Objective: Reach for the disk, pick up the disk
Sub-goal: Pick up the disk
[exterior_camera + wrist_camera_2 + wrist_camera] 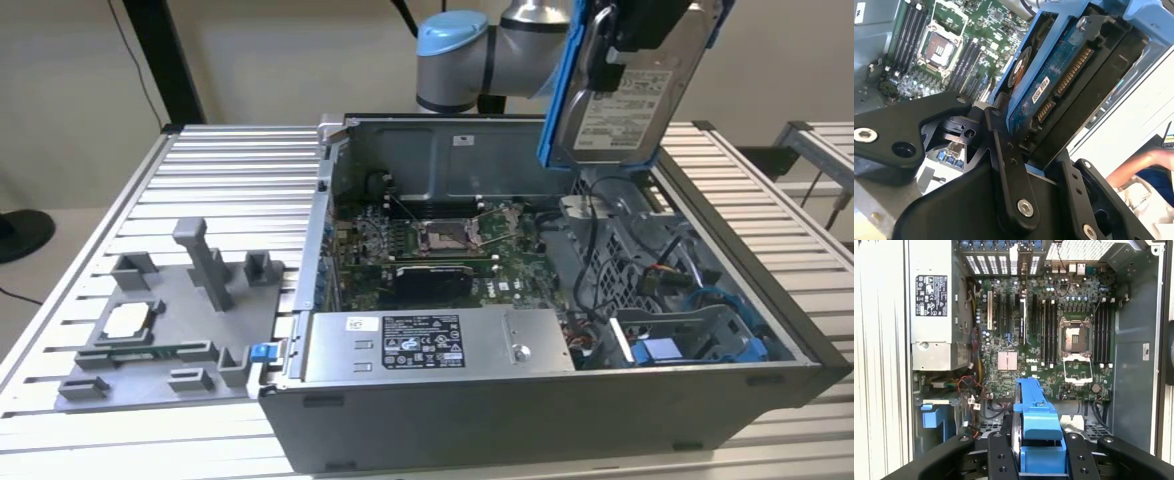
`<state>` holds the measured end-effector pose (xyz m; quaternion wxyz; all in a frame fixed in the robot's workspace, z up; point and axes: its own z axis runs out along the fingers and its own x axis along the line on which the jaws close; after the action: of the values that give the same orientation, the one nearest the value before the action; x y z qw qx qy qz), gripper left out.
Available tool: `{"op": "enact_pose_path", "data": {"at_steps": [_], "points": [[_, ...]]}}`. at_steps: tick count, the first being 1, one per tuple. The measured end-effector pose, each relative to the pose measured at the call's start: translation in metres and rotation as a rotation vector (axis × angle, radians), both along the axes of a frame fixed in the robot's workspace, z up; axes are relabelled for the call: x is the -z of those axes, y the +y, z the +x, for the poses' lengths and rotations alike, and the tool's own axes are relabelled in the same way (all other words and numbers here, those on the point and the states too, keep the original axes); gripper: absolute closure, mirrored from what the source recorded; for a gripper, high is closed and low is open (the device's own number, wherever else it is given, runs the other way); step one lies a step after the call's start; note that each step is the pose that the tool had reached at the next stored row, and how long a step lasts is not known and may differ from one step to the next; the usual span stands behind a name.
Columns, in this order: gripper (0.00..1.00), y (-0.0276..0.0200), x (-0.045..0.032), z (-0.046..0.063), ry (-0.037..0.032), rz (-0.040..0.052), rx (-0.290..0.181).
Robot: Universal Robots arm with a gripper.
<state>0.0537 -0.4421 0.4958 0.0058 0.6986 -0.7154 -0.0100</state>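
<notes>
The disk [625, 105] hangs tilted, nearly on edge, above the back right of the open computer case [534, 420]. Its white label faces the exterior view and a blue bracket runs round its edges. My gripper [638, 45] is shut on its upper part. The second wrist view shows the disk's [1064, 75] blue circuit-board underside and connector, clamped between my black fingers [1004, 165]. In the first wrist view the disk's blue bracket [1036, 422] sticks out edge-on from my gripper [1040, 457], well above the motherboard [1054, 340].
Inside the case lie the motherboard [427, 245], a grey power supply box [434, 345] with a sticker, loose cables and a blue drive bay [694, 345]. A grey fixture plate [160, 330] holding a small silver chip [130, 320] lies at the exterior view's left. A person's arm [1134, 170] is nearby.
</notes>
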Motion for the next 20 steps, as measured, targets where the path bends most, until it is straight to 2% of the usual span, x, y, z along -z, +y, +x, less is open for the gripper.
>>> {"op": "enact_pose_path", "data": {"at_steps": [4, 12, 20], "points": [[1.00, -0.0078, 0.0001, 0.000, 0.0000, 0.0000, 0.000], [1.00, -0.0308, 0.0003, 0.001, 0.0000, 0.0000, 0.001], [1.00, -0.0520, 0.0005, 0.004, 0.0001, 0.0000, 0.001]]}}
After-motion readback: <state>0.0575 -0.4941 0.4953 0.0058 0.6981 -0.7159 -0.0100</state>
